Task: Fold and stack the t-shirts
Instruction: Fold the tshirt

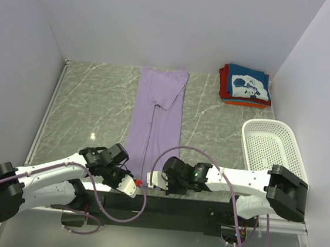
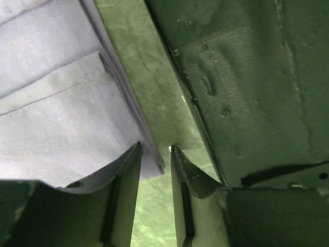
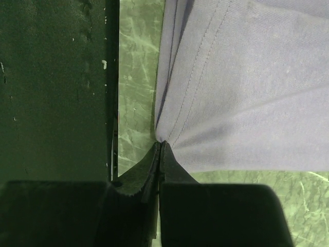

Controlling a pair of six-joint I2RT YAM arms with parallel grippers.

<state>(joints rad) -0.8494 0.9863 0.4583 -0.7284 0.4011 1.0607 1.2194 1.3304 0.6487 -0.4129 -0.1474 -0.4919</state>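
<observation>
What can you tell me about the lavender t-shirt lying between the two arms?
The lavender t-shirt is plain, soft-looking cloth with stitched hems. It is folded lengthwise into a long narrow strip with layered edges. It lies flat on the marbled table, running from the table's far edge toward the arms. The right gripper is shut on one near corner, puckering the cloth there. The left gripper is open at the other near corner, with the cloth edge beside the gap and not clamped.

Overhead I get bright, even light, with one small glare spot on the worktop (image 1: 90, 104). My wrist views are dim and green-tinted; the lavender t-shirt (image 3: 247, 77) greys out, left tool (image 2: 156, 149) and right tool (image 3: 160, 145) dark, soft-edged.
</observation>
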